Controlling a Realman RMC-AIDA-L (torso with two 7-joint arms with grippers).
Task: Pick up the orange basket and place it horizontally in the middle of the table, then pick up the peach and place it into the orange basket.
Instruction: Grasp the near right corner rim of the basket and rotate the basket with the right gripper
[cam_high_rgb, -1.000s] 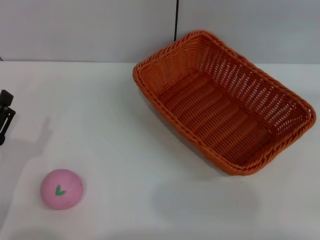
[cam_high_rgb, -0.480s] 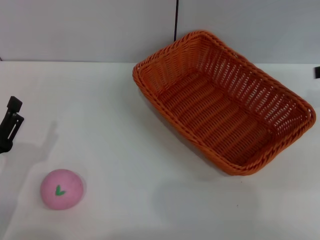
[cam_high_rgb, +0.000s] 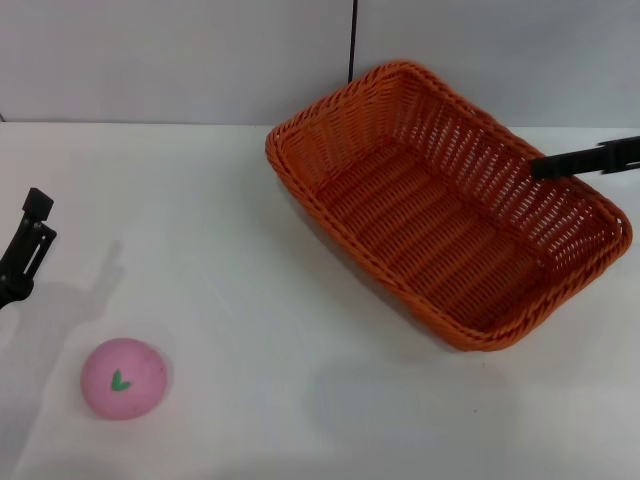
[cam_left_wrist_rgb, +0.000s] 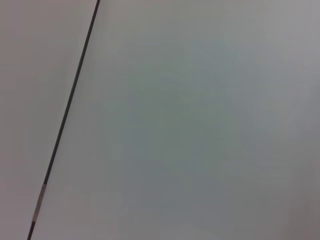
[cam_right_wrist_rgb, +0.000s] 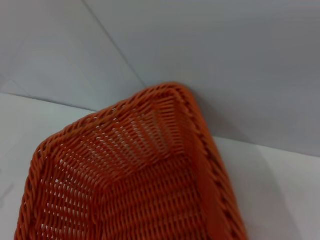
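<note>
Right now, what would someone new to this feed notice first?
The orange basket dominates: large, empty, set diagonally on the far right part of the table. The small pink peach sits alone near the front left, well apart from it. The right gripper reaches in over the basket's right rim, while the left gripper hangs at the left edge.

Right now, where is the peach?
In the head view the peach sits on the table near the front left, below the left gripper, far from the orange basket.
</note>
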